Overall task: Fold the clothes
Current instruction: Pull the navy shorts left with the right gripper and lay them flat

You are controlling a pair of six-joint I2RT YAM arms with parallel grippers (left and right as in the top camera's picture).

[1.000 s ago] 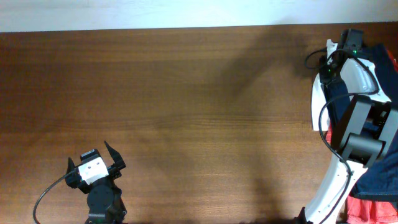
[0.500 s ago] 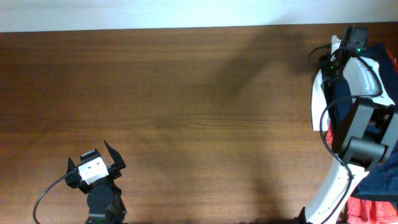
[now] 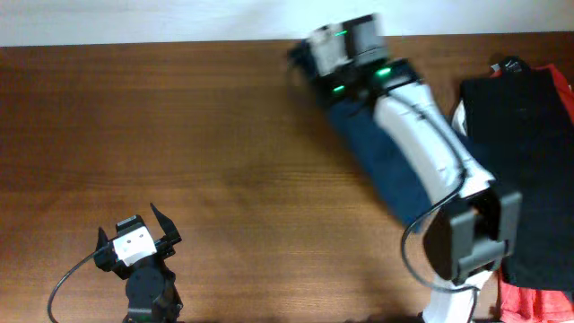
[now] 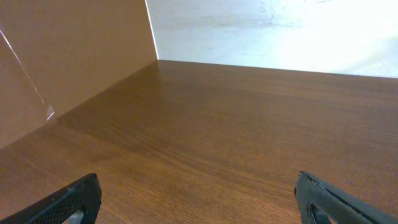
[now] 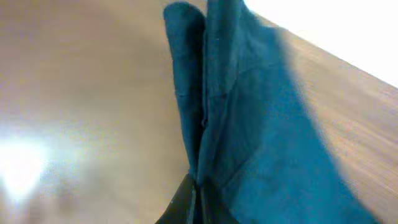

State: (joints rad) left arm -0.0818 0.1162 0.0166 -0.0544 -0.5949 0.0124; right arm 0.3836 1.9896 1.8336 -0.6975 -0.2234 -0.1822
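Along far edge of brown wood-grain tabletop (image 3: 224,135), right of centre: right end effector (image 5: 196,186) pinching bunched fold of navy-blue garment (image 3: 372,157), cloth trailing diagonally toward near-right corner beneath arm. Right edge: black garment (image 3: 529,135) lying over white one (image 3: 459,117); red-orange one (image 3: 529,301) at near-right corner. Near-left corner: left end effector (image 3: 130,226), fingers spread wide. Pale wall (image 3: 179,18) beyond far edge.

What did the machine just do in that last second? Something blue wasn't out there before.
The right tool, clamped on the navy garment, swung from the right edge of the table toward its far middle, dragging the cloth out. That uncovered the black garment lying there. The left tool stayed put, open.
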